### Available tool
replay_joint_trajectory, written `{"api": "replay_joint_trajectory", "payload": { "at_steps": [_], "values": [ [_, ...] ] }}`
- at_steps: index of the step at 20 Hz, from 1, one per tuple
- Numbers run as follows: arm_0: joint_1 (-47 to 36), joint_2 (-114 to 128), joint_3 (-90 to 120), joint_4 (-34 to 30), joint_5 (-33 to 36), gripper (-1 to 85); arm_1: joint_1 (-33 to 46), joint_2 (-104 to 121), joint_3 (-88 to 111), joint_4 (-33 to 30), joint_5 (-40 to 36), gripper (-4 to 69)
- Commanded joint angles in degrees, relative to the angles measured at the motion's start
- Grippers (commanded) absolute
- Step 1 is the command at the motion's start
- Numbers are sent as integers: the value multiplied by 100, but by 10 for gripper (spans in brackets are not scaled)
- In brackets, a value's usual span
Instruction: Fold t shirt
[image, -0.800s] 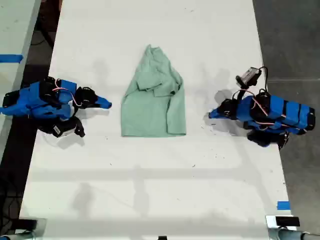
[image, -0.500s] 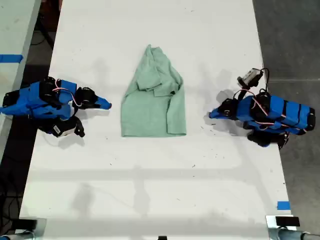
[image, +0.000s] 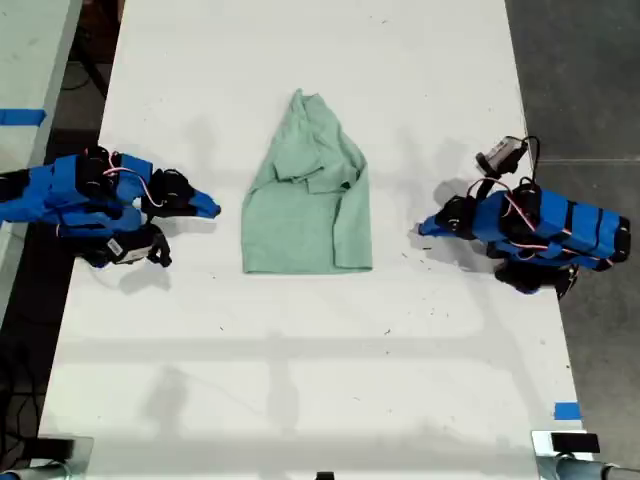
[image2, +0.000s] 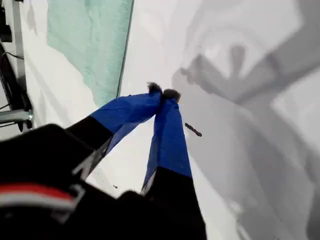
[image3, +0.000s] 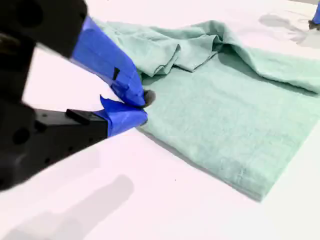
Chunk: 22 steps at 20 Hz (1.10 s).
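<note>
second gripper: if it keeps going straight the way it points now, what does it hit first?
The t shirt. My second gripper, jaws shut, points at its near side edge across bare table. Its height is unclear, so it may skim over the cloth.

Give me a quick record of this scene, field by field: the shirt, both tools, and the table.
garment: t shirt, pale green, wrinkled, partly folded, flat at mid-table
surface: white table
first tool: my first tool, shut, empty, on the exterior view's right, apart from the shirt
second tool: my second tool, shut, empty, on the exterior view's left, close beside the shirt's edge, not gripping it
</note>
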Motion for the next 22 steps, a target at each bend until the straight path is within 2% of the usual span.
{"api": "replay_joint_trajectory", "payload": {
  "at_steps": [1, 2, 3, 8, 14, 15, 16, 19, 22],
  "values": [
    [580, -4711, -2540, -255, -290, 0, 53, 79, 334, 26, 132, 14],
    [677, -5730, -3322, -149, -229, 151, 53, 79, 334, 26, 123, 14],
    [712, -6328, -3797, -79, -255, 231, 53, 79, 334, 26, 114, 14],
    [589, -6979, -4166, -272, 0, 254, 53, 79, 334, 26, 79, 14],
    [105, -7497, -4210, -299, 53, 227, 53, 79, 334, 26, 70, 14],
    [79, -7594, -4236, -299, 26, 54, 53, 79, 334, 26, 70, 14],
    [70, -7603, -4236, -281, -79, 0, 53, 79, 334, 26, 70, 14],
    [62, -7532, -4456, -123, -35, 0, 53, 79, 334, 26, 70, 14],
    [149, -7937, -5739, 835, 18, 0, 53, 79, 334, 26, 70, 14]
  ]
}}
